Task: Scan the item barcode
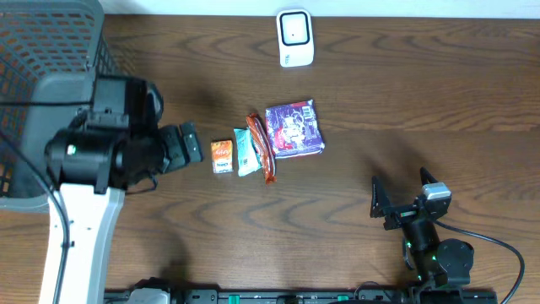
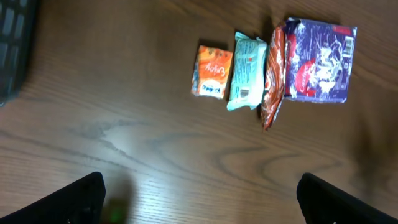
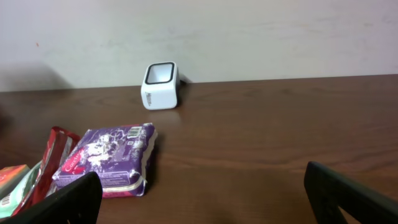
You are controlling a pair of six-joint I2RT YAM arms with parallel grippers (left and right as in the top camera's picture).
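Four packets lie in a row mid-table: a small orange one [image 1: 222, 156] [image 2: 212, 71], a teal-and-white one [image 1: 245, 152] [image 2: 247, 70], a slim red one [image 1: 261, 148] [image 2: 273, 74] and a larger purple one [image 1: 294, 128] [image 2: 320, 60] [image 3: 106, 158]. A barcode shows on the purple packet's corner in the left wrist view. The white scanner [image 1: 295, 38] [image 3: 160, 85] stands at the table's far edge. My left gripper [image 1: 187, 143] [image 2: 200, 199] hovers open just left of the orange packet, holding nothing. My right gripper [image 1: 401, 190] [image 3: 202, 193] is open and empty near the front right.
A dark grey mesh basket [image 1: 51, 51] [image 2: 12, 50] fills the far left corner, partly under the left arm. A pale wall rises behind the scanner in the right wrist view. Bare wood lies between the packets and the right gripper.
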